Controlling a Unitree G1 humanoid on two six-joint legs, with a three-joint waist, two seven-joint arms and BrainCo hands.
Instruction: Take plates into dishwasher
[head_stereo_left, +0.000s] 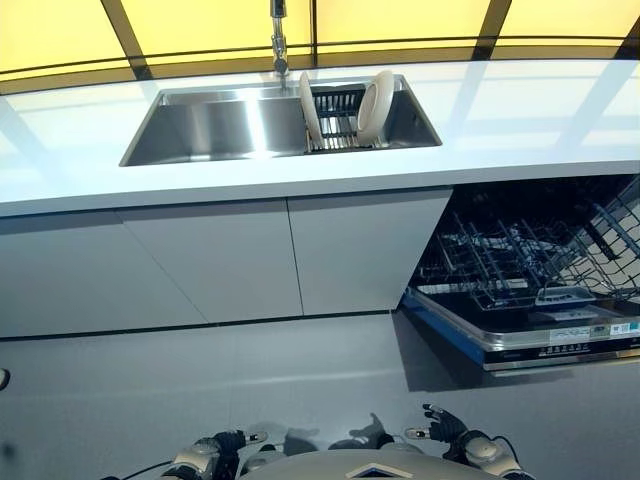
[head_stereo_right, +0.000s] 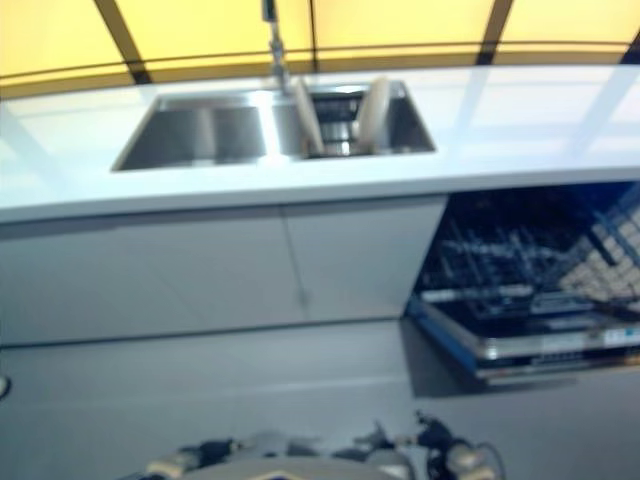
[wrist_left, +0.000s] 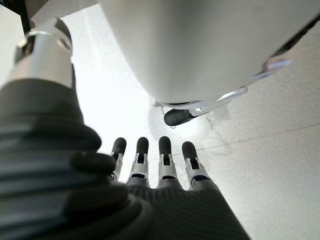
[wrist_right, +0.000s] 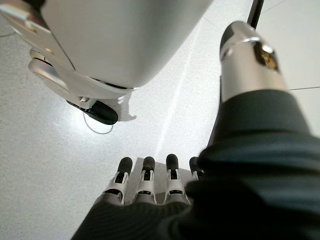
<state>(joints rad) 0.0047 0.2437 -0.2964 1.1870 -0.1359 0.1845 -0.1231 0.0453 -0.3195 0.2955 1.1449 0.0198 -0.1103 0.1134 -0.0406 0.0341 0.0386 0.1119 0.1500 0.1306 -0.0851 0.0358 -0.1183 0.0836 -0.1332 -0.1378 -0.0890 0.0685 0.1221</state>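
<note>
Two cream plates stand on edge in a dark rack inside the steel sink (head_stereo_left: 200, 130): a thin one (head_stereo_left: 309, 106) on the left and a thicker one (head_stereo_left: 374, 106) on the right. The dishwasher (head_stereo_left: 530, 270) is open at the lower right, its lower rack (head_stereo_left: 520, 262) pulled out over the door. My left hand (head_stereo_left: 215, 450) and right hand (head_stereo_left: 448, 428) hang low at the bottom edge, far from the counter. In each wrist view the fingers (wrist_left: 150, 160) (wrist_right: 148, 175) are straight and hold nothing.
A white countertop (head_stereo_left: 520, 120) runs across the view with a tap (head_stereo_left: 279, 40) behind the sink. White cabinet doors (head_stereo_left: 230, 260) sit below it. Grey floor (head_stereo_left: 250, 380) lies between me and the cabinets. The dishwasher door (head_stereo_left: 545, 340) juts out over the floor.
</note>
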